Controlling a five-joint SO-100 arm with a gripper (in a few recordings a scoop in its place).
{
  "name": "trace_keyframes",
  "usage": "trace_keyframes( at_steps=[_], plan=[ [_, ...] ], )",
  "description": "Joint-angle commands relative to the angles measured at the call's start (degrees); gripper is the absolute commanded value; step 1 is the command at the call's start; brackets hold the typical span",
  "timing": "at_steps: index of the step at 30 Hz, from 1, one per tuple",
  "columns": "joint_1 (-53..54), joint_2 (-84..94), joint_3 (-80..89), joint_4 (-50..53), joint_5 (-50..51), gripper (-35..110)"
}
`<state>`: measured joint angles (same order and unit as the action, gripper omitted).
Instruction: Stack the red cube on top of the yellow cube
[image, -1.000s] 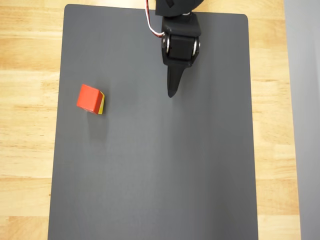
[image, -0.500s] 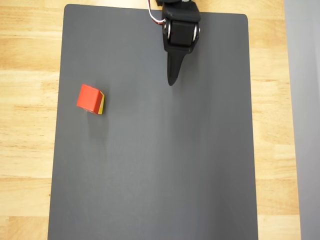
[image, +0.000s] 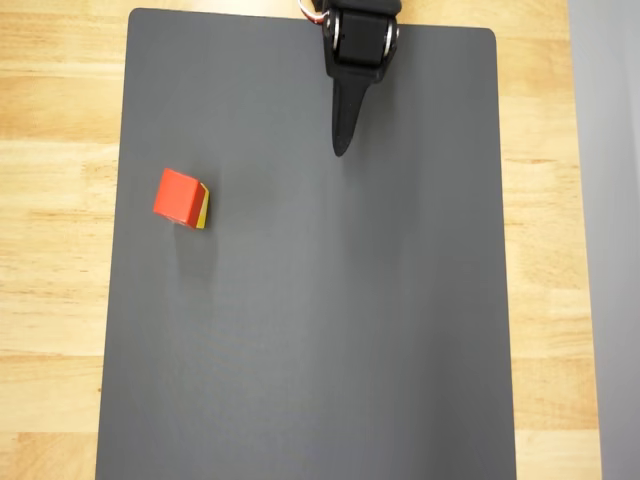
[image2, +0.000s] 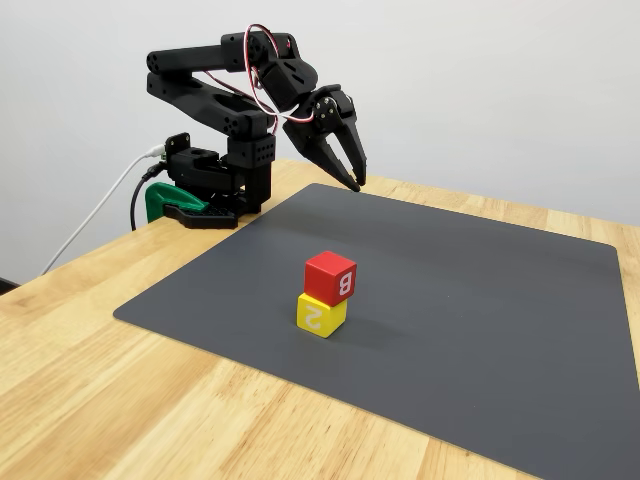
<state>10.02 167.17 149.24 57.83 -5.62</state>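
The red cube (image2: 330, 277) is seated squarely on the yellow cube (image2: 321, 314) — stacking is judged complete. The gripper (image2: 345, 167) is raised well clear of both, jaws parted and empty.

The tabletop (image2: 120, 420) is light wood with visible plank seams, running under the whole work area. A dark grey mat (image2: 480, 300) with rounded corners lies flat on it, covering most of the surface; bare wood borders the mat on the left, top and right in the overhead view (image: 60, 250).

The yellow cube (image2: 321, 314) rests directly on the mat, toward its left edge in the overhead view (image: 203, 208), with a white character on one side face. The red cube (image2: 330, 277) sits on top of it, slightly offset.

The arm's black base (image2: 215, 190) stands on the tabletop at the mat's far corner, beside a green clamp (image2: 160, 200) on the table edge.
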Motion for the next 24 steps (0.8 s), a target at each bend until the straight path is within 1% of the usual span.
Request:
trace_keyframes(
  at_steps=[1,11,24],
  plan=[
    [0.4,3.6,1.1,1.5,-0.5,0],
    [1.2,12.6,3.3,6.4,0.3,0],
    [1.1,12.9,3.4,6.6,0.1,0]
  ],
)
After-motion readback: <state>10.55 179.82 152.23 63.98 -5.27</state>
